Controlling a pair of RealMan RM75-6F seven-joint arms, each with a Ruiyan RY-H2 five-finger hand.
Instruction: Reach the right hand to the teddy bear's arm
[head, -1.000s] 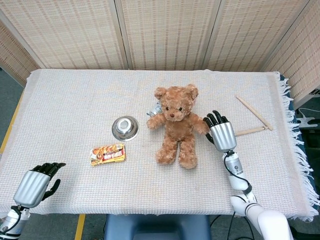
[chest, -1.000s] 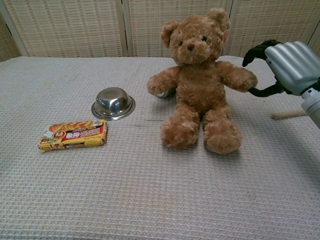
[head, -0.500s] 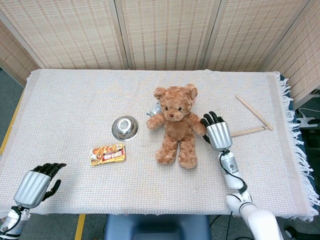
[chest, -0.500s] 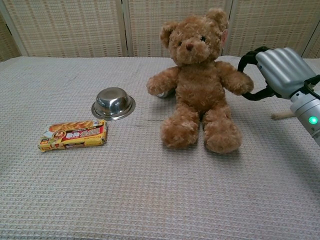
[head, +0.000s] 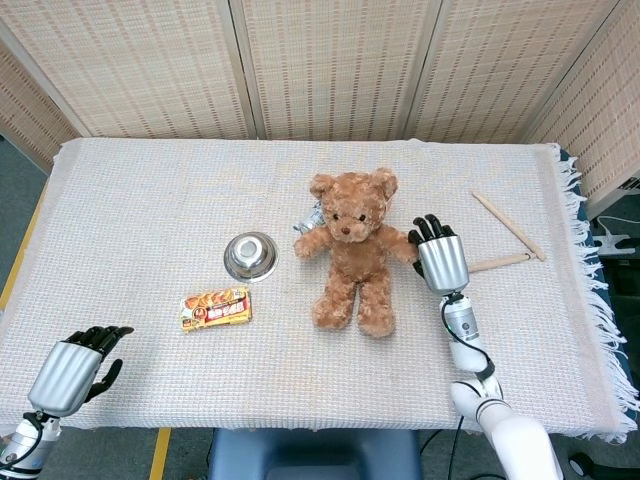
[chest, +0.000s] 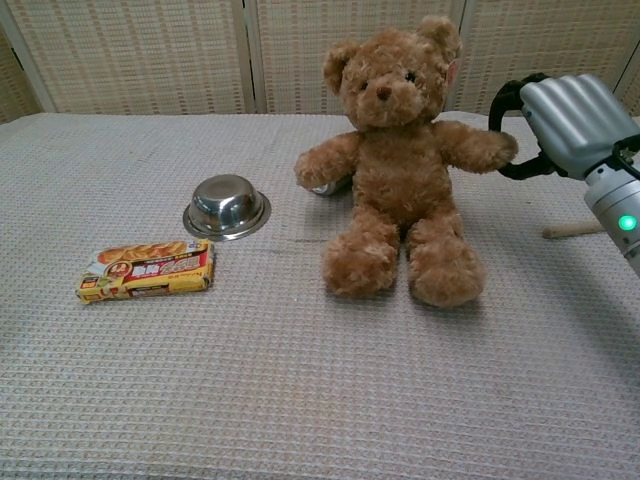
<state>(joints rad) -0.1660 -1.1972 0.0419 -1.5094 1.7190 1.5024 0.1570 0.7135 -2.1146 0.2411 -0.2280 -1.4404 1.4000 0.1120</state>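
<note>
Right hand (chest: 565, 122) shifted outward, fingers round brown (fluffy) teddy bear (chest: 400, 165) arm.

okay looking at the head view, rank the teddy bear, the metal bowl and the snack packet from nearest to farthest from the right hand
1. Teddy bear: just left of the right hand, its arm at the fingers.
2. Metal bowl: farther left, beyond the bear.
3. Snack packet: farthest, left of the bowl and toward the table's front.
</note>
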